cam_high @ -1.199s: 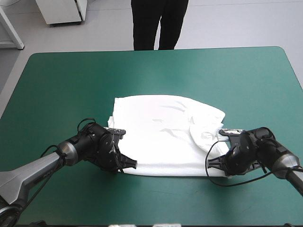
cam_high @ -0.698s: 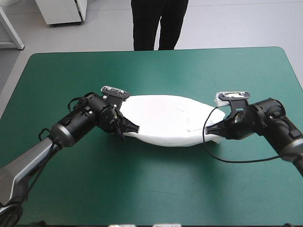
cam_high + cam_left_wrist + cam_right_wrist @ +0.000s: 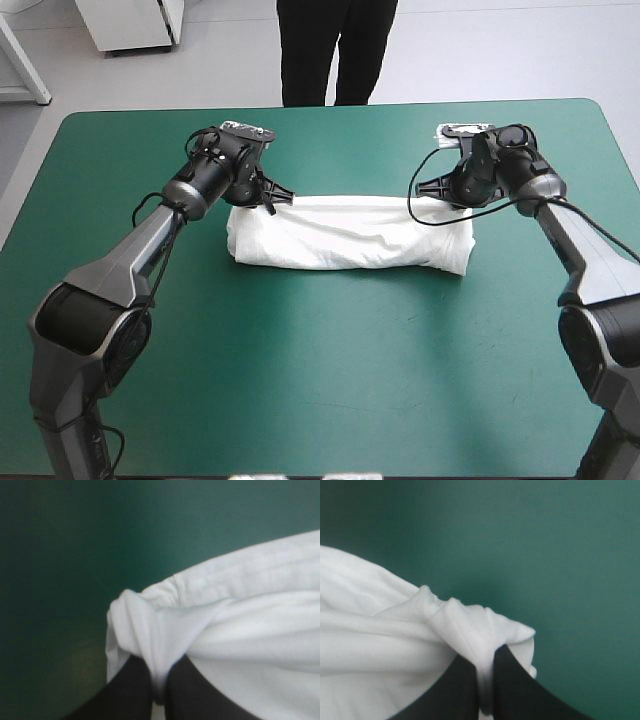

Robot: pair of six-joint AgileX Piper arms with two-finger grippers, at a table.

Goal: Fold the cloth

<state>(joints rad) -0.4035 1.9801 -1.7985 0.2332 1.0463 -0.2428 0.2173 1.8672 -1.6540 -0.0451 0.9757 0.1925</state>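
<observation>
**Item 1: T-shirt** (image 3: 345,235). White, folded over into one long, narrow bundle. It is lying left to right across the middle of the table (image 3: 320,380), a little toward the far side. The near long edge is resting on the teal-green cover as a rounded fold. The right end is spreading slightly wider than the left. The cover is showing on every side of the bundle.

**Item 2: left gripper** (image 3: 280,199). It is reaching in from the left and sitting at the bundle's far-left corner. In the left wrist view its black fingers (image 3: 125,690) are standing all but closed. They are pinching a bunched ridge of white fabric between them. A stitched hem is running away from the pinch along the cloth's edge, with the cover beyond it.

**Item 3: right gripper** (image 3: 428,190). It is reaching in from the right and sitting at the bundle's far-right corner. In the right wrist view its black fingers (image 3: 515,690) are nearly meeting. They are clamping a thin gathered fold of white cloth, which is puckering into soft ridges just ahead of the tips.

**Note.** It cannot be told whether the two held corners are touching the cover or hanging just above it.
</observation>
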